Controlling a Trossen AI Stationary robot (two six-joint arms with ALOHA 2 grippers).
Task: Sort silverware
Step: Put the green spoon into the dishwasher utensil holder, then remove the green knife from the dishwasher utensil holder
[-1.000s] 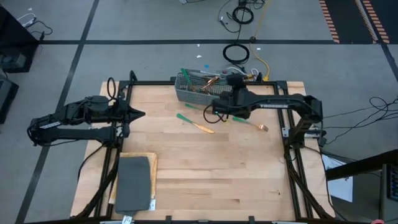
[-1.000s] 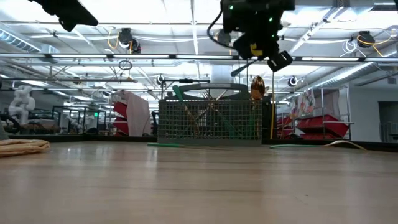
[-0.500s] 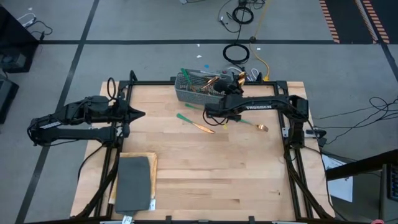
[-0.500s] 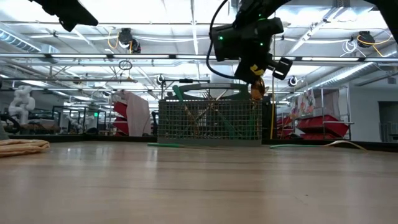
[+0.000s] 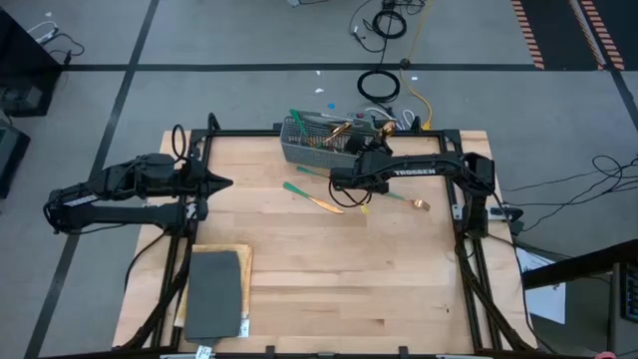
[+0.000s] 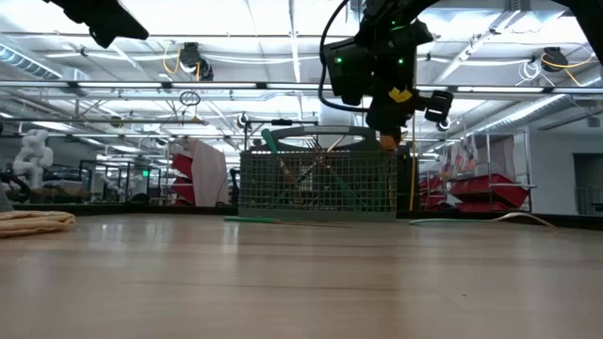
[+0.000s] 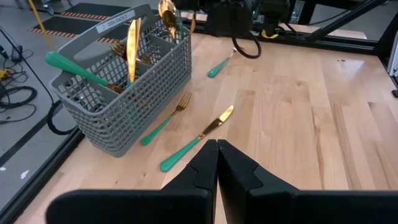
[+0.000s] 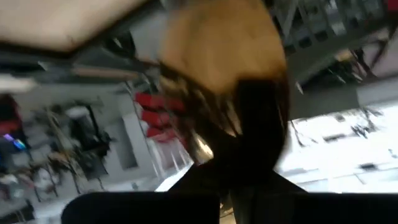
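1. Several pieces of silverware (image 7: 130, 53) already stand in the grey mesh caddy (image 7: 124, 99) at the far edge of the desk (image 5: 329, 279), gold heads and teal handles sticking up out of its compartments. Whether each sits in the proper compartment cannot be told.
2. The right end effector (image 6: 388, 118) hangs above the caddy's right end, fingers clamped together on a gold spoon (image 8: 217, 56), whose bowl fills the right wrist view. By my judgement this piece is about to be dropped in, so the step in hand is a placement.
3. Three pieces lie loose on the desk beside the caddy: a fork (image 7: 165, 118) just beside its wall, a knife (image 7: 196, 138) next to that, and one more teal-handled piece (image 7: 221, 64) nearer the right arm.
4. The left end effector (image 7: 216, 163) waits at the desk's left edge, fingers together and holding nothing.
5. A grey pad (image 5: 214, 291) on a board (image 5: 242, 254) lies near the front left, untouched.
6. Judged overall, sorting is well past halfway.
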